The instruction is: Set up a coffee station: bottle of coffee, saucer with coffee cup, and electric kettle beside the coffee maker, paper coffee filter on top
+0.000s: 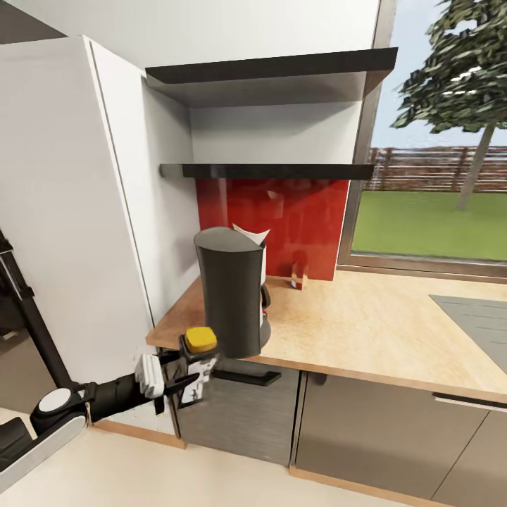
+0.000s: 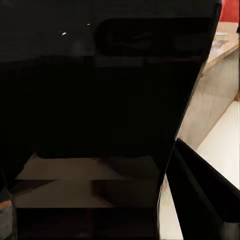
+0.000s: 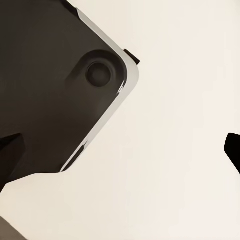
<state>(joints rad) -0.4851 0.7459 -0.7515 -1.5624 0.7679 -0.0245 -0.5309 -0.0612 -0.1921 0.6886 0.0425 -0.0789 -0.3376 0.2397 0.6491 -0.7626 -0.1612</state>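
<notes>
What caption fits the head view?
Left gripper holds the bottle of coffee at the countertop edge beside the coffee maker.

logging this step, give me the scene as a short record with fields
left gripper: shut on the bottle of coffee, below the countertop edge
bottle lid: amber-yellow, level with the worktop front
coffee maker: upright near the countertop corner
paper coffee filter: white, on top of the coffee maker
kitchen shelf: bare
right gripper: state unclear

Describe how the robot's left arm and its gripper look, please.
The left arm is a glossy black cylinder with a round white cap at its joint and a white ribbed collar at the wrist. The left gripper has thin, black, blade-like fingers. No cables or markings are visible.
</notes>
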